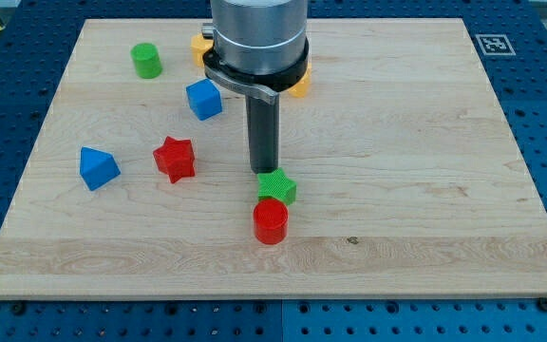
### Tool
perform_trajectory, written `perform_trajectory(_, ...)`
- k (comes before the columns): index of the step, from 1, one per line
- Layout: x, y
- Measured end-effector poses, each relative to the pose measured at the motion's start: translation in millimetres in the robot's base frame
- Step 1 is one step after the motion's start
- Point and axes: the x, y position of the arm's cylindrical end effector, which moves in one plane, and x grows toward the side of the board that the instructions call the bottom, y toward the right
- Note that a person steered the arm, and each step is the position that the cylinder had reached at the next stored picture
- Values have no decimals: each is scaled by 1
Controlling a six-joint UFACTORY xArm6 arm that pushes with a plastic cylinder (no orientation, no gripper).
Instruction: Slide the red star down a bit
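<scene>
The red star (pixel 175 159) lies on the wooden board (pixel 425 161), left of centre. My tip (pixel 263 171) is to the star's right, about a block's width away, and just above the green block (pixel 277 186), close to its top edge. A red cylinder (pixel 270 221) sits directly below the green block, touching it.
A blue triangular block (pixel 97 168) lies left of the star. A blue cube (pixel 204 99) sits above the star. A green cylinder (pixel 146 61) is at the top left. Yellow blocks (pixel 299 85) peek out from behind the arm's body near the top.
</scene>
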Motion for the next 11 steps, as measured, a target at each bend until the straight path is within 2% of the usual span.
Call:
perform_trajectory(6,-31,-56)
perform_trajectory(11,-33,-113)
